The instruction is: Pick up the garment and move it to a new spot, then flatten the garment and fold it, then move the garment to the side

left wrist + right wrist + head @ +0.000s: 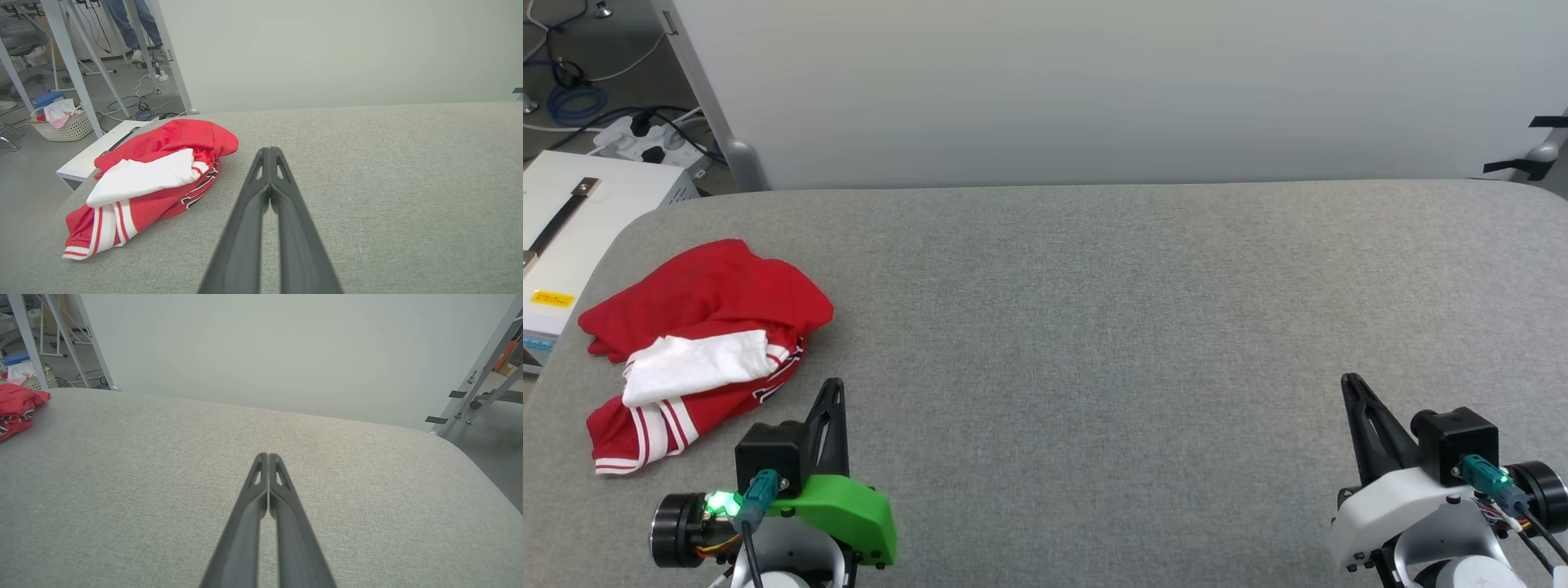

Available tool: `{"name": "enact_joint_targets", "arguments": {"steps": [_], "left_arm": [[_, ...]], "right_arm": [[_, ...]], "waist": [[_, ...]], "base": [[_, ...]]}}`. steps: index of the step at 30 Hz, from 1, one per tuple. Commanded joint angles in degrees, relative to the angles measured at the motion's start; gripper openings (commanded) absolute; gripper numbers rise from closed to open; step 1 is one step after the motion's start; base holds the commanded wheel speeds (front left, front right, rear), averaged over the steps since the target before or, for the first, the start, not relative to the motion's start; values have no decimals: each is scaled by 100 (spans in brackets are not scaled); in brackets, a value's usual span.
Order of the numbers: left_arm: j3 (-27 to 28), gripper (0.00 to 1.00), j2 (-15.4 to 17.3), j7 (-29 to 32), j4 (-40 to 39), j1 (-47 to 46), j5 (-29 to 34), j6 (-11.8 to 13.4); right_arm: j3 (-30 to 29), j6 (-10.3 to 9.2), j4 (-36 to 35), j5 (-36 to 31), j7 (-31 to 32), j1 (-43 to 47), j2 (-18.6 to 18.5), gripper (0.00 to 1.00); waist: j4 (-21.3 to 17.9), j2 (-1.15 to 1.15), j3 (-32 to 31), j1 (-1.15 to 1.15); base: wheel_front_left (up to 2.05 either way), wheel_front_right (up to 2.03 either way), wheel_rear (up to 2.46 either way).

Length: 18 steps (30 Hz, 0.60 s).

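Observation:
The garment [698, 327], a red shirt with a white sleeve and red-white striped trim, lies crumpled in a heap near the left edge of the grey table [1143, 327]. In the left wrist view the garment [163, 163] shows a bit of black print under the white sleeve. My left gripper [834, 385] rests at the lower left, just right of the heap and apart from it, fingers pressed together and empty [269, 152]. My right gripper [1349, 380] sits at the lower right, far from the shirt, also shut and empty [267, 456]. The garment's edge [18, 404] shows at far left.
A pale partition wall [1094, 82] stands behind the table. Left of the table are a white box [572, 237], a power strip and cables [645, 139] on the floor, metal frame legs [69, 61], a laundry basket [65, 122] and a person's legs [130, 24].

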Motion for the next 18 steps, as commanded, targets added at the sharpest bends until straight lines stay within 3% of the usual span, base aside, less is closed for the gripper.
{"name": "enact_joint_targets", "arguments": {"steps": [1, 18], "left_arm": [[4, 0, -25, -4, -14, -99, 55, 23], [4, 0, -25, -4, -14, -99, 55, 23]], "right_arm": [[3, -4, 12, -55, 15, -94, -6, 0], [3, -4, 12, -55, 15, -94, -6, 0]], "waist": [[0, 0, 0, 0], [0, 0, 0, 0]], "base": [[0, 0, 0], [0, 0, 0]]}}
